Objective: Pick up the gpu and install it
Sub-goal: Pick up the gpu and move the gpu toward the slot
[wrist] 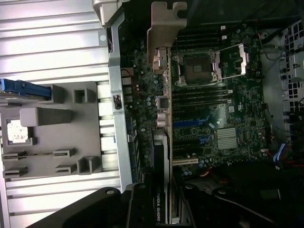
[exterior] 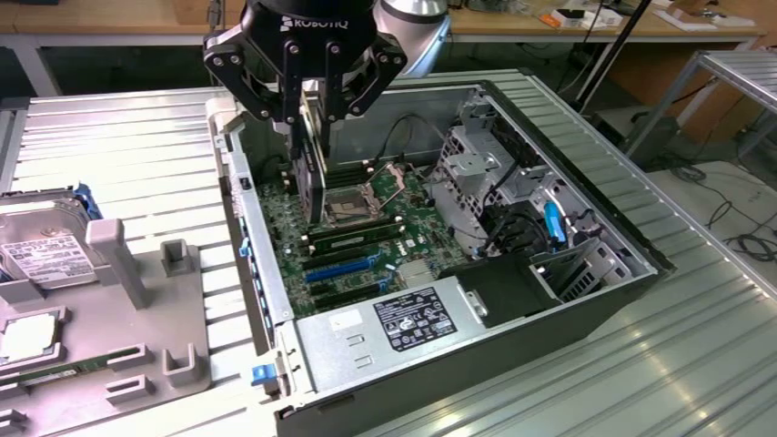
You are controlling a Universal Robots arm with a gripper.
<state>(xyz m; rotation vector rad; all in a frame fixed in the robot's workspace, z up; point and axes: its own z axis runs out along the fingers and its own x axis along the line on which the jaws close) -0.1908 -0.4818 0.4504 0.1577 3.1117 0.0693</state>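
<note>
My gripper (exterior: 313, 111) is shut on the gpu (exterior: 315, 173) and holds it on edge, long side pointing down into the open computer case (exterior: 261, 273). The card hangs over the motherboard (exterior: 386, 196), and its lower end is near the CPU socket (exterior: 352, 211) and the memory slots. The blue expansion slots (exterior: 342, 266) lie nearer the power supply, apart from the card. In the wrist view the gpu (wrist: 160, 147) appears edge-on between my fingers (wrist: 138, 204), with its silver end bracket (wrist: 164, 33) at the far end, above the board (wrist: 223, 114).
A grey fixture tray (exterior: 134, 300) at the exterior view's left holds a hard drive (exterior: 43, 255), a processor (exterior: 27, 339) and a memory stick (exterior: 61, 373). Inside the case are the power supply (exterior: 401, 319), a drive cage (exterior: 479, 168) and cables (exterior: 552, 223).
</note>
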